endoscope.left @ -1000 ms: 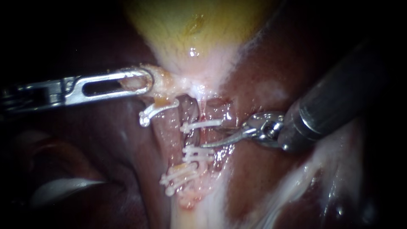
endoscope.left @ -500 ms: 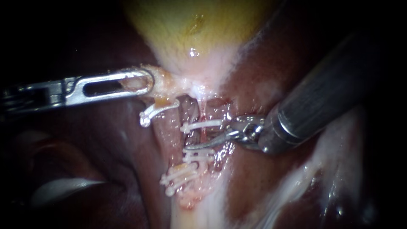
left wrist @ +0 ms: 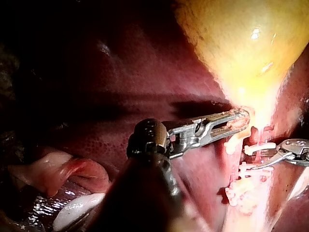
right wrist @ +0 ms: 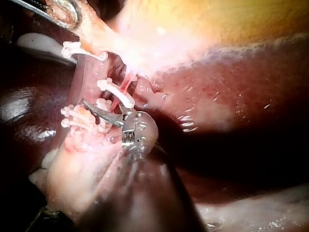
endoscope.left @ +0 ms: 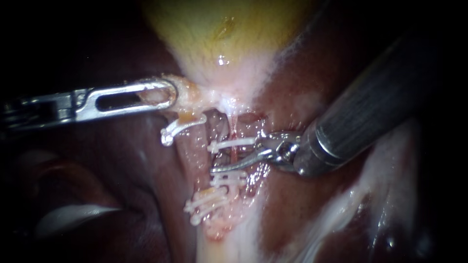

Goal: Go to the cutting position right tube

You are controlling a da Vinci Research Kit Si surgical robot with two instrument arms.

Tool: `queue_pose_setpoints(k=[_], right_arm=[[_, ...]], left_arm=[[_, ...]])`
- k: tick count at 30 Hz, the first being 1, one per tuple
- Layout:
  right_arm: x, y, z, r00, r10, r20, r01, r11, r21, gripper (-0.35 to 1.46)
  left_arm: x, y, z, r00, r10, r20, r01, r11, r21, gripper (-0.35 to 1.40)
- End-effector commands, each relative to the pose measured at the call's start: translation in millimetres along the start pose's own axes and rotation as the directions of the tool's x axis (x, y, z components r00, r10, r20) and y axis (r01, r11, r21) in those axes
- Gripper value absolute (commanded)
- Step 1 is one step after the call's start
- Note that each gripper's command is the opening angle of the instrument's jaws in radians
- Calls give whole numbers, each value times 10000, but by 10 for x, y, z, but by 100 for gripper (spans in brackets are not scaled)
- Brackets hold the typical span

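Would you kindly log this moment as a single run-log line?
left instrument: jaws shut on pale tissue below yellow gallbladder | right instrument: curved tip across thin reddish right tube, between white clips

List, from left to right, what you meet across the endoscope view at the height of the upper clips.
Left instrument, gripping the lower end of the gallbladder → curved clip → straight clip across the tube → right instrument's shaft.
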Motion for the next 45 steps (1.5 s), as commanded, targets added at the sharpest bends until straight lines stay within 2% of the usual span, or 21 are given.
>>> queue_pose_setpoints(k=[1,5,10,23,32,37,45], right_arm=[[0,0,0,10000,-42,-84,43,9999,103,144],[1,0,1,9990,-12,-449,43,9976,691,144],[2,-3,4,9978,-68,-657,156,9907,1354,144],[6,-19,15,9947,-2,-1024,264,9668,2543,144],[9,-20,19,9924,4,-1227,338,9604,2766,144],[12,-20,24,9885,66,-1509,381,9559,2913,144],[17,-16,39,9756,-868,-2017,1419,9502,2776,144]], left_arm=[[0,0,0,10000,0,0,0,10000,0,-35],[0,0,0,10000,0,0,0,10000,0,-35],[0,0,0,10000,1,-2,-1,10000,2,-35],[-1,2,0,10000,1,-6,-1,10000,7,-35],[0,2,0,10000,2,-5,-2,10000,6,-35],[0,2,0,10000,2,-4,-2,10000,6,-35],[0,2,0,10000,2,-4,-2,10000,6,-35]])
